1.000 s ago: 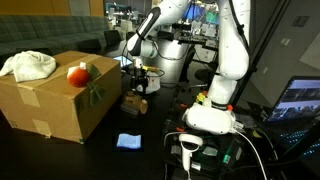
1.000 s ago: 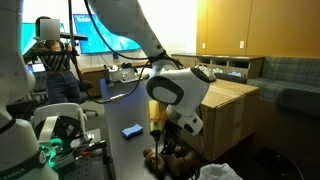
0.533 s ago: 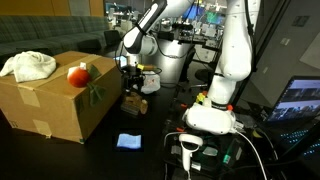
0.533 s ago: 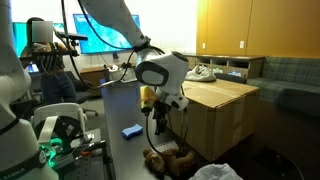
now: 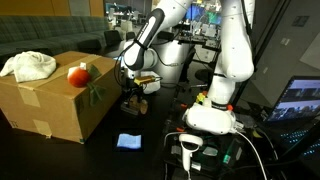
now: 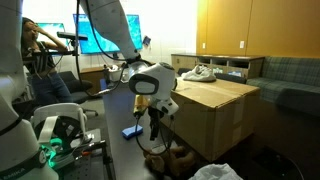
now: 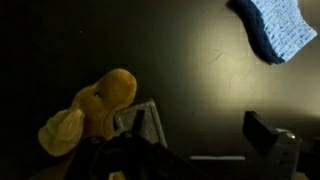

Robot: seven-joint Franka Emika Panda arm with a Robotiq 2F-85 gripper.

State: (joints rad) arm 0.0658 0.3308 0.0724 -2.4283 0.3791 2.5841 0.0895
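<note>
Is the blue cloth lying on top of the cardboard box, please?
No, the blue cloth lies flat on the dark surface in front of the cardboard box, not on it.

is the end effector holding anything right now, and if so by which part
Nothing is held. The end effector is open, just above the tan plush toy, which lies on the dark table beside one finger rather than between the two.

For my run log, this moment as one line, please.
jaws: open, empty | nearest: plush toy | nearby: blue cloth
</note>
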